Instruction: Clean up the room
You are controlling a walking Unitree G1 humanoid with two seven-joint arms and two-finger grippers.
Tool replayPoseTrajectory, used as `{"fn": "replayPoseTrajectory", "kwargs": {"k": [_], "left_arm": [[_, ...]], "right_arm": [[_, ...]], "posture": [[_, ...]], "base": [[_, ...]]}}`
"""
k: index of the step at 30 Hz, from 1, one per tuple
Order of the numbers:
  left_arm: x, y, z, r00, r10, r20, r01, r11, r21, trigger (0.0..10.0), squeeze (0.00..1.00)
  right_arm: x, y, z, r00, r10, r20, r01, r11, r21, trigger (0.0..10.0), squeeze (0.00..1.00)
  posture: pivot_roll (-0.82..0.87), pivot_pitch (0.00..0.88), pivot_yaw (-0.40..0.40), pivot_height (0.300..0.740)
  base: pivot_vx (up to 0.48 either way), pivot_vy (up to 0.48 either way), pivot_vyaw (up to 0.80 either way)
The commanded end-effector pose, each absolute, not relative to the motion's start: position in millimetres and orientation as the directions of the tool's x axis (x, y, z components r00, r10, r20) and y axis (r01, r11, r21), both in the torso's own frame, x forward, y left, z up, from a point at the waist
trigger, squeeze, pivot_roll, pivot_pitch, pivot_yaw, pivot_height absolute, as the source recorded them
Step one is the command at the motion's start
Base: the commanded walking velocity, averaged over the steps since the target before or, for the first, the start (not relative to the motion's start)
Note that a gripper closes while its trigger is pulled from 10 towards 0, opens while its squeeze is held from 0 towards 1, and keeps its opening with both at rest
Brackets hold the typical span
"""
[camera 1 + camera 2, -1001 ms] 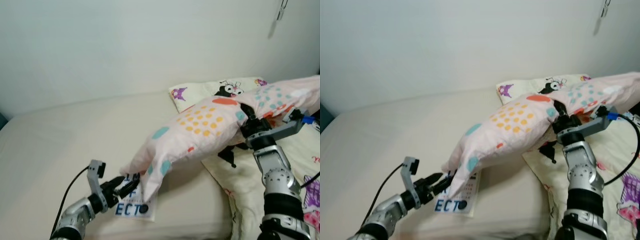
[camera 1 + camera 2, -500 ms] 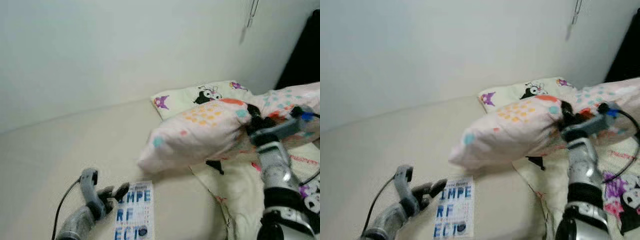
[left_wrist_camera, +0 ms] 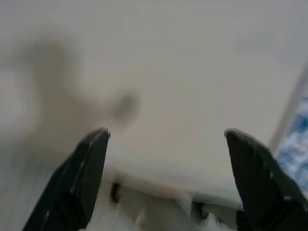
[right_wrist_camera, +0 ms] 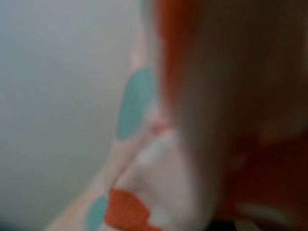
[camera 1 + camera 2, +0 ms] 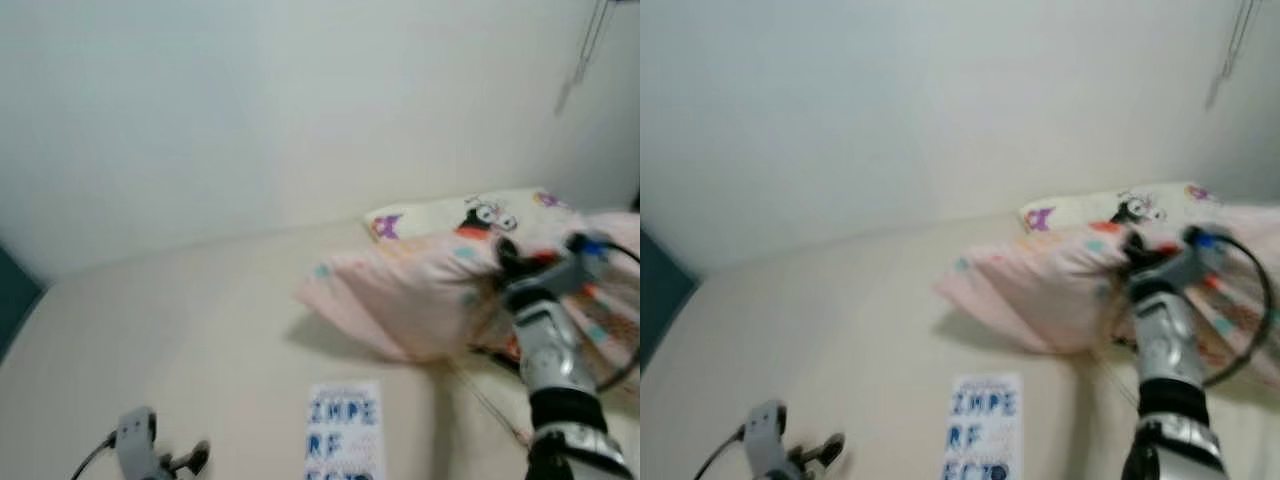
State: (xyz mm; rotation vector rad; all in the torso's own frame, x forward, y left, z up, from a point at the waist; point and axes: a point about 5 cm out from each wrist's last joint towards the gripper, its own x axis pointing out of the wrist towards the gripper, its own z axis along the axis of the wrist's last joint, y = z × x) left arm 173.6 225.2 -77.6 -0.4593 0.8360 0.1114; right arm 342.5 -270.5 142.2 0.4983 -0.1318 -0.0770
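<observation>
Held aloft at centre right of the head views: a soft, plump pink pillow [image 5: 400, 300] with teal and orange dots, pinched near its middle by the right gripper [image 5: 512, 262], whose black fingers are buried in the fabric and clamped on it. Probably carried this way so the loose left end sags toward the mattress, ready to be laid at the head of the bed. Seen close up from the right wrist: smooth printed cotton, orange and teal blotches, heavily blurred. Behind it, in the upper right, a flat cream pillow [image 5: 450, 212] with small cartoon figures, lying against the white wall [image 5: 250, 100]; below that, at the right edge, a patterned quilt [image 5: 610, 330], rumpled. At bottom centre, a thin flat booklet [image 5: 345, 435] with blue block letters, lying on the plain beige bed sheet [image 5: 170, 330], well apart from the pillow. At lower left, the left gripper [image 3: 166, 168], low over the sheet with its two tapered black fingers spread wide and nothing between them, likely pulled clear to leave the carrying to the other arm.
</observation>
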Motion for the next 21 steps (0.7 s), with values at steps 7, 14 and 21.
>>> {"fn": "replayPoseTrajectory", "kwargs": {"k": [7,14,21], "left_arm": [[169.9,222.3,-80.8,0.651,-0.055,-0.757,-0.284,0.907,-0.311,10.0,0.0],[169.3,217.1,-82.3,0.638,-0.071,-0.767,-0.249,0.923,-0.293,10.0,0.0],[170.1,214.6,-82.6,0.632,-0.075,-0.772,-0.233,0.931,-0.281,10.0,0.0]], "right_arm": [[344.9,-275.2,155.7,0.973,-0.128,0.193,0.019,0.875,0.484,10.0,0.0],[346.2,-276.4,155.0,0.972,-0.153,0.177,0.045,0.863,0.503,10.0,0.0],[346.4,-274.1,154.5,0.97,-0.15,0.191,0.032,0.858,0.513,10.0,0.0]], "posture": [[-0.14,0.0,0.079,0.724],[-0.14,0.0,0.083,0.724],[-0.14,0.0,0.085,0.724]], "base": [[-0.137,0.0,0.8],[0.0,0.0,0.11],[0.0,0.0,0.0]]}}
